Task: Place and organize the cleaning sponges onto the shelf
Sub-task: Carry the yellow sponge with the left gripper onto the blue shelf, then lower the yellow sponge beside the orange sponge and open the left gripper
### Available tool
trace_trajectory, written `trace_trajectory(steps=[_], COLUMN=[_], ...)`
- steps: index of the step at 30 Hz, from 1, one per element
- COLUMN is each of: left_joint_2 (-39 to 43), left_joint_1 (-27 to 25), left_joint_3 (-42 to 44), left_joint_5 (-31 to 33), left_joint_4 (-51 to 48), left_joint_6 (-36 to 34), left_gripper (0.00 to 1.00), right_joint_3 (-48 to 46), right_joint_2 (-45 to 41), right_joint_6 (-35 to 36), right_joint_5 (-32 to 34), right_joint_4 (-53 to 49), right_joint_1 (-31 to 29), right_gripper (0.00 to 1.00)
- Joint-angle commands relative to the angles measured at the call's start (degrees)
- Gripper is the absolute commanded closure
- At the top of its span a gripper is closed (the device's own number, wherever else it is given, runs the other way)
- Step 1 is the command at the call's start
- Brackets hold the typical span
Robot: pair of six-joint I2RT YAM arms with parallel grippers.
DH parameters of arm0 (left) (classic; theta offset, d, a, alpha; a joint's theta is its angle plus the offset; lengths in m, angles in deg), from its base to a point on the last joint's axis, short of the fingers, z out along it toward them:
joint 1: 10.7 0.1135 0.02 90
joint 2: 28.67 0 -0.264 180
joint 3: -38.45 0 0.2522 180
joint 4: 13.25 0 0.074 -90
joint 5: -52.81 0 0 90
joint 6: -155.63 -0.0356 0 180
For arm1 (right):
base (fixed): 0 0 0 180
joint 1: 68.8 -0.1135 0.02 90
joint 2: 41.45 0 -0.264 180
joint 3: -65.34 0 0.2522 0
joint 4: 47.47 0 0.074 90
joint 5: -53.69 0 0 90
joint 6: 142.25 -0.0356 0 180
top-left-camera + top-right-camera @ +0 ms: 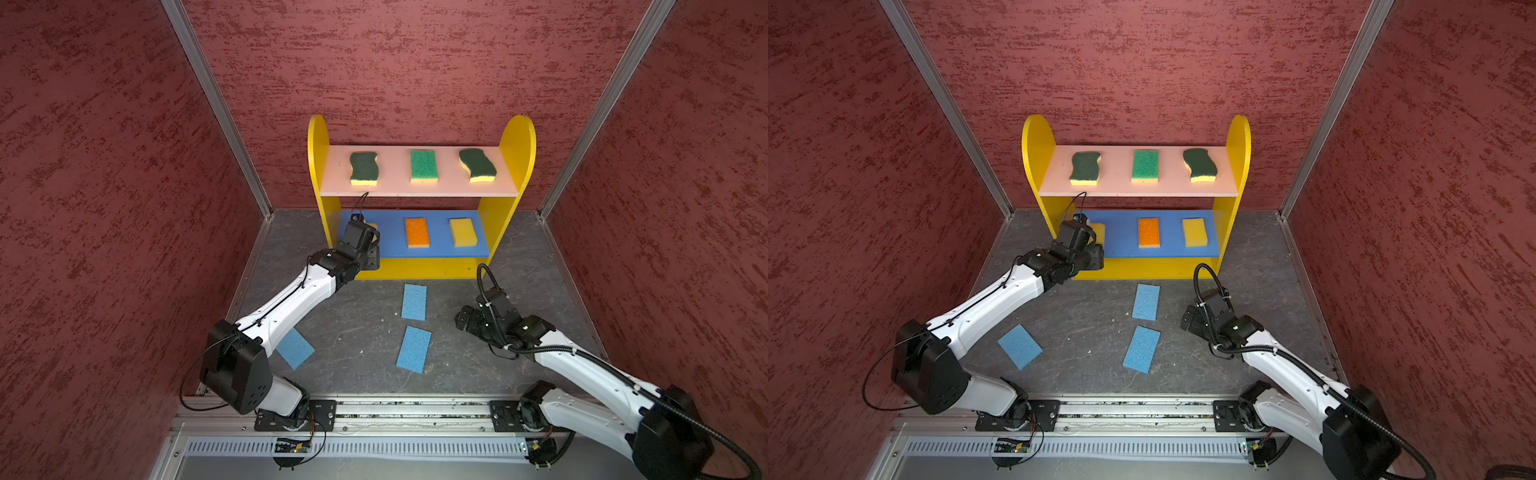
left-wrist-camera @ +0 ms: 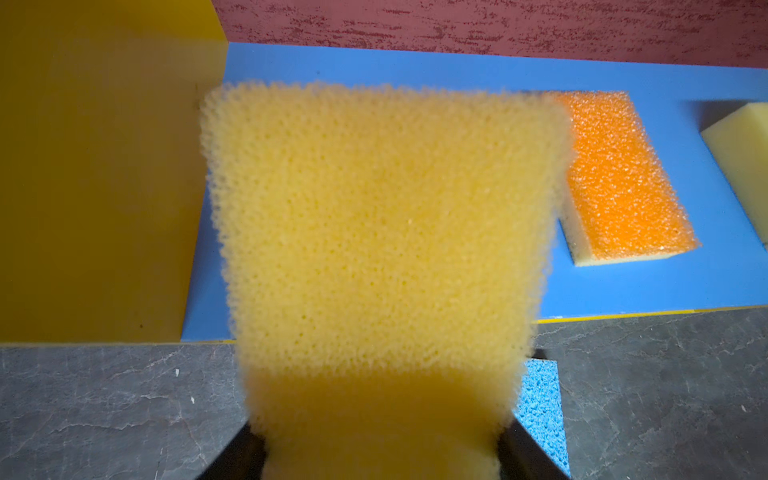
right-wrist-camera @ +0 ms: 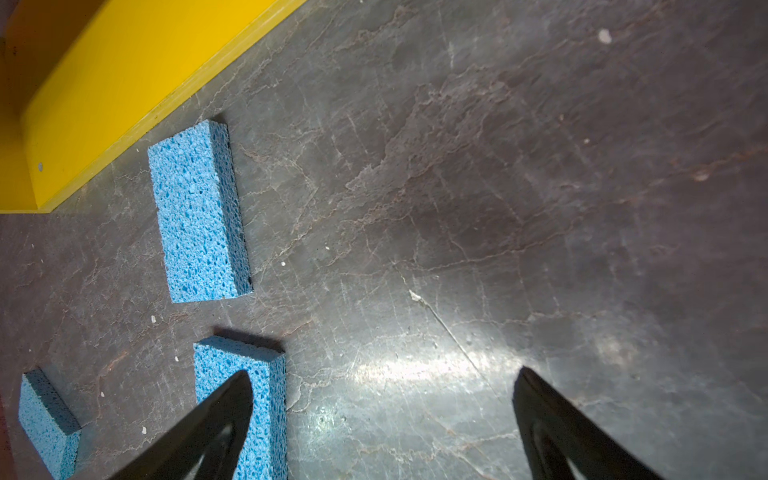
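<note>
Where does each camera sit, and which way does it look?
Top views: high at the front, looking down toward the shelf; left arm and right arm show.
Left wrist: on the left arm, facing the shelf's blue board; the left gripper shows, holding a yellow sponge.
Right wrist: on the right arm, looking down at the table; the open right gripper shows.
Shared: right wrist and top views show the blue sponge nearest the shelf.

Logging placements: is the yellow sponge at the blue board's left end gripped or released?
Gripped: the left wrist view shows the yellow sponge held between the left gripper's fingers, jutting over the blue board.
</note>
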Motion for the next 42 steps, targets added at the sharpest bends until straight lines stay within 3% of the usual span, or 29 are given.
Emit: trace_trajectory(steps=[1, 42], left_joint_2=[-1.3, -10.9], left_joint_1=[0.6, 1.8], left_joint_3=[0.8, -0.1], left_joint_5=[1.2, 5.4], left_joint_4=[3.8, 14.4], left_joint_6=[-0.8, -4.2], left_gripper=[0.36, 0.36], right_joint_3=[-0.1, 1.0], right_joint_2=[0.2, 3.8], right_joint_6=[-0.1, 1.2], right_joint_5=[-0.6, -0.3], right_joint_4=[2.0, 3.0], right_joint_1=[0.5, 0.8], right_gripper=[0.01, 0.01])
